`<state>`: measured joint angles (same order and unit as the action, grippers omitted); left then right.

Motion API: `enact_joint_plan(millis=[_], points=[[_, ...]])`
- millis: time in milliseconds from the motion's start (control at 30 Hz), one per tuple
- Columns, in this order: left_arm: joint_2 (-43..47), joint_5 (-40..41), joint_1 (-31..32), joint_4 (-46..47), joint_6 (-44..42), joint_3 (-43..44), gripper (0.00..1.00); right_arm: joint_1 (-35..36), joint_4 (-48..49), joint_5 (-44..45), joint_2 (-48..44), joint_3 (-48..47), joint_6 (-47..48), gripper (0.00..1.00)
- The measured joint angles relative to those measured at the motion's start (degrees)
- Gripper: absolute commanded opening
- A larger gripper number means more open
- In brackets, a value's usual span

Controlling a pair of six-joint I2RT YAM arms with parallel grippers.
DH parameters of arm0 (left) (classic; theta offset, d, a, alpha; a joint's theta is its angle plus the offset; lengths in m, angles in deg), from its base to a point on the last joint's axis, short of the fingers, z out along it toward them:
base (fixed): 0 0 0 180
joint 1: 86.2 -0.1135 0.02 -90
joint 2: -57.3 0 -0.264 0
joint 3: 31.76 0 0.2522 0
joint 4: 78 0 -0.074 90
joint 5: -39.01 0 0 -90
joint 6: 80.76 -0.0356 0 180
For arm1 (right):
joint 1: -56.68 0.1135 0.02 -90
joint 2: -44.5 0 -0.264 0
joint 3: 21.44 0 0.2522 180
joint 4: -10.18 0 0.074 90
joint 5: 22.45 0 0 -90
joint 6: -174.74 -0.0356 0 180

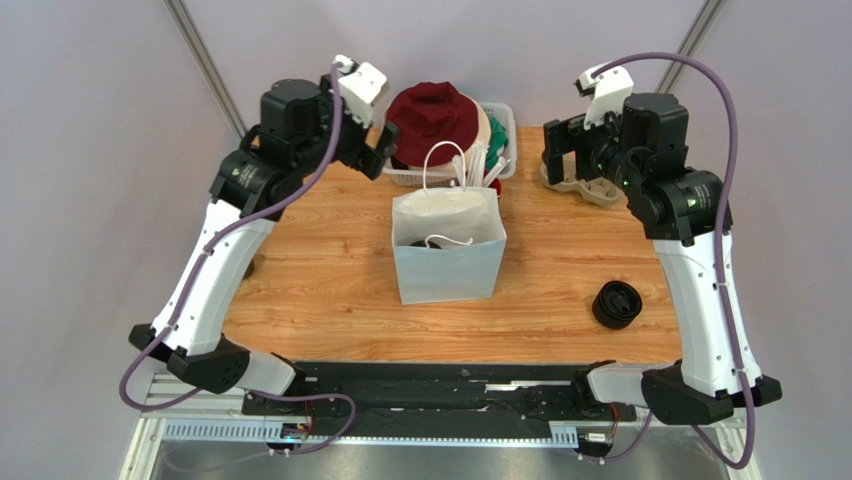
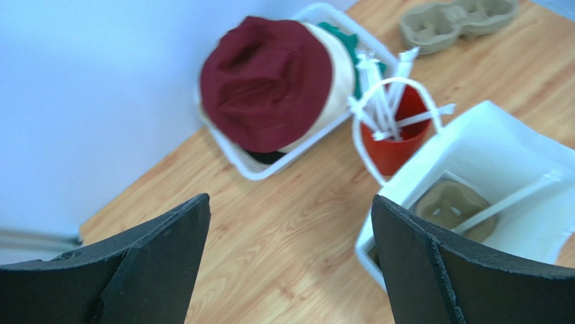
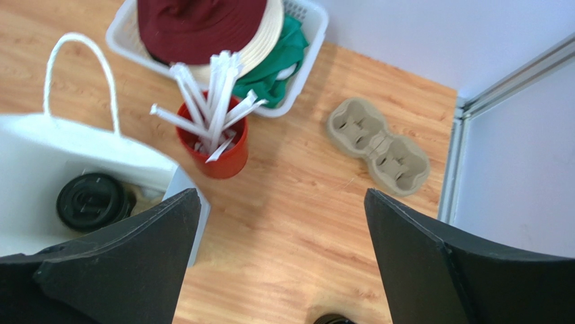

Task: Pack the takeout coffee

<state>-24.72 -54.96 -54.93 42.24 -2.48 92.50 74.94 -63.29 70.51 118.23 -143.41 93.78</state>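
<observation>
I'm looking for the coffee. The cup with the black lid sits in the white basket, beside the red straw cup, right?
Not the basket: the cup with the black lid sits in the white bag, beside the red straw cup. The right wrist view shows it.

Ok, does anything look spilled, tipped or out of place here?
Nothing spilled or tipped. The bag stands upright with the lidded coffee inside. One black round item sits alone, apart from the rest.
</observation>
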Motion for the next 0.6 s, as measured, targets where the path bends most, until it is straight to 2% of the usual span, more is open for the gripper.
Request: enact_joint_plan(millis=[267,467,600], points=[[1.7,-1.9,-20.0,-3.5,2.5,1.6,0.98,-7.7,4.8,-0.9,2.4,-2.0,0.2,0.99],[6.4,-6.9,-30.4,-4.7,3.4,0.4,0.99,-9.0,10.3,2.4,0.2,-0.2,0.5,0.99],[10.4,-7.9,-35.6,-4.2,4.2,0.3,0.99,-9.1,11.2,6.3,-0.9,-3.1,0.9,0.99]])
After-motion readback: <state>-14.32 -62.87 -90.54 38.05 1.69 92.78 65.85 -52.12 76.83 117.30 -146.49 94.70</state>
